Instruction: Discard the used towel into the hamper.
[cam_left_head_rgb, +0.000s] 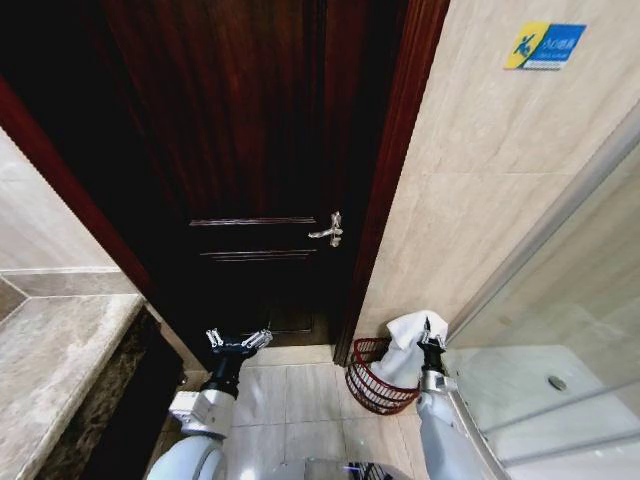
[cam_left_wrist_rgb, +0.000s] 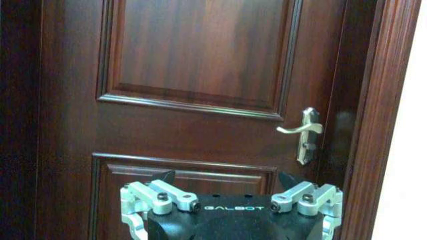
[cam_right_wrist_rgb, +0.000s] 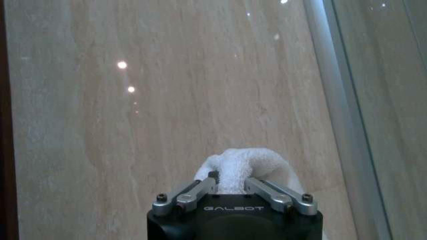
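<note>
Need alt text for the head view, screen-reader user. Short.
The right gripper holds a white towel above a dark red wire hamper on the tiled floor by the beige wall. The left gripper hangs open in front of a dark wooden door with a silver handle.

A bathroom: glass shower enclosure (cam_left_head_rgb: 560, 330), beige tiled wall (cam_left_head_rgb: 470, 190), marble counter (cam_left_head_rgb: 50, 360), dark wooden door (cam_left_head_rgb: 240, 150).
</note>
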